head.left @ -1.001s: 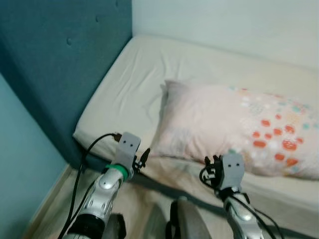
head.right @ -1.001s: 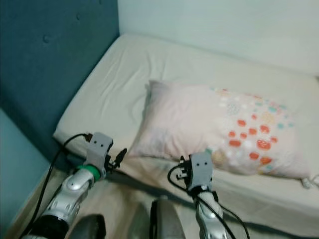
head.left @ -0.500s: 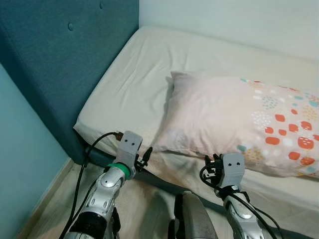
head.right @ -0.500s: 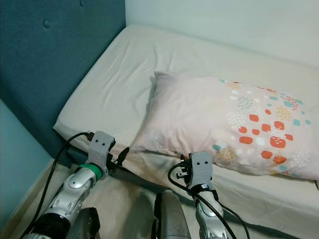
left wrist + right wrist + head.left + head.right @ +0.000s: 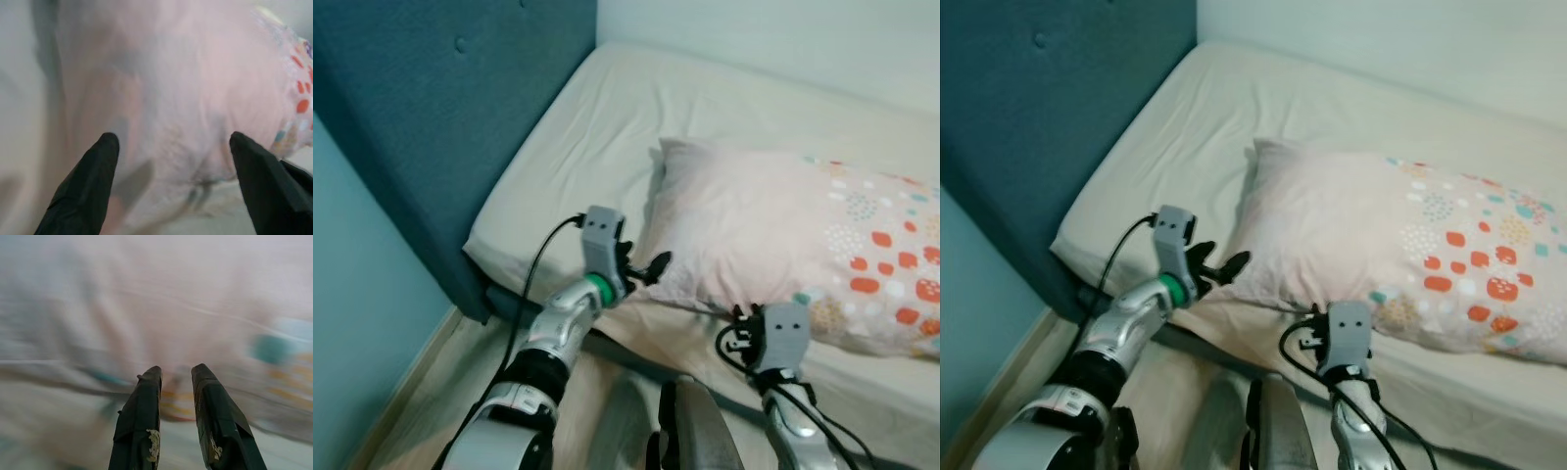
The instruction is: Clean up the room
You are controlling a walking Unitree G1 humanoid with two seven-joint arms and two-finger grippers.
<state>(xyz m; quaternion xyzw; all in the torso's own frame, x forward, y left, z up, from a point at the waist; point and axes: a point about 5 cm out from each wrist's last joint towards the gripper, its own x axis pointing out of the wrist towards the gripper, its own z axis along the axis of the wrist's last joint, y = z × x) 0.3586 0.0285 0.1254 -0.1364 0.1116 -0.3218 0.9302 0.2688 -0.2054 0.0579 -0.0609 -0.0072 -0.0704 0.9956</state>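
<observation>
Reaching with fingers spread, the left tool nears the unlabelled pillow; right tool nearly closed.

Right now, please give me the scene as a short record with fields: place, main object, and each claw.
place: bed against a blue headboard
main object: pillow, pale pink with coloured dots, lying flat on the bed
left claw: open, raised at the pillow's near corner
right claw: fingers nearly together, low at the bed's near edge, pointing at the pillow
</observation>
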